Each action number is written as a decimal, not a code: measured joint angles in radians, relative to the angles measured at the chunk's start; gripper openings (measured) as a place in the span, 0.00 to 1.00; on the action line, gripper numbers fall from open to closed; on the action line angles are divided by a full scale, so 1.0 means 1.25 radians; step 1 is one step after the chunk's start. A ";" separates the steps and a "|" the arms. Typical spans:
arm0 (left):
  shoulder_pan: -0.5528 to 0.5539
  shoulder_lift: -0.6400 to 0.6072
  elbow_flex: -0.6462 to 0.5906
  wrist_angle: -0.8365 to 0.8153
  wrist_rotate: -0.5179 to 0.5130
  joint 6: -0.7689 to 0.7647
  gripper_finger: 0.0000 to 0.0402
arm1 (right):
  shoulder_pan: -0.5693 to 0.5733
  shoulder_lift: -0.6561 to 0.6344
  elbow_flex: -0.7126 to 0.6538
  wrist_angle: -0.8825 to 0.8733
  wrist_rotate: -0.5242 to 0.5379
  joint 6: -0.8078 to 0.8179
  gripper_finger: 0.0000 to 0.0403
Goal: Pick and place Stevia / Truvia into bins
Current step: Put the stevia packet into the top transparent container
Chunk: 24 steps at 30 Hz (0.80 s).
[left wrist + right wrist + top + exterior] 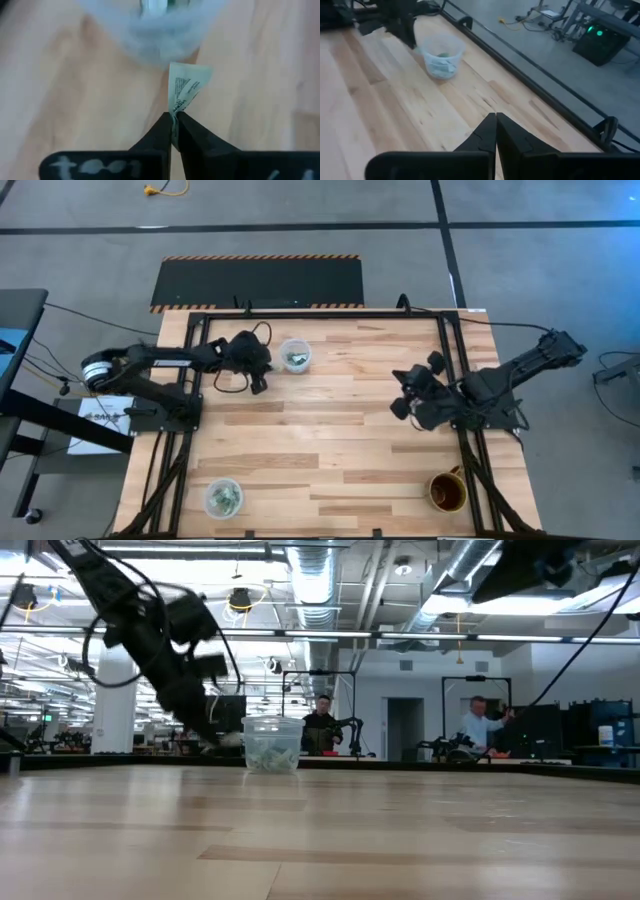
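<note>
Our left hand point(173, 131) has its two fingers pressed together on a sweetener packet point(186, 87), pinching the paper's lower edge so the packet stands up crumpled between the tips. In the overhead view this hand point(256, 376) sits low over the counter point(330, 440), just beside a clear cup point(295, 355) that already holds several packets. From the wrist, that cup point(162, 30) lies directly ahead of the fingers and close.

To do this step well, we judge the hand should lift enough to clear the cup's rim, travel the short way forward until the packet hangs over the opening, and only then release. The grip is on a thin edge, so a quick swing could shake the paper loose.

Our right hand point(495, 131) is also pressed shut, holding nothing, and waits above the counter's far side, well apart from the left hand. A second clear cup point(223, 498) with packets stands well in front of the left hand, near the counter's front edge. A brown mug point(447, 492) sits at the front corner near the right arm.
</note>
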 joint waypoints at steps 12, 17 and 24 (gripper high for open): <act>0.000 -0.250 0.079 -0.084 0.018 -0.027 0.00 | 0.210 -0.107 -0.016 -0.124 0.107 0.235 0.00; 0.000 -0.262 0.102 -0.097 0.025 -0.026 0.00 | 0.228 -0.150 -0.097 0.147 0.044 0.096 0.00; 0.011 -0.162 0.104 0.057 0.135 -0.045 0.00 | 0.068 -0.156 -0.177 0.681 -0.311 -0.385 0.00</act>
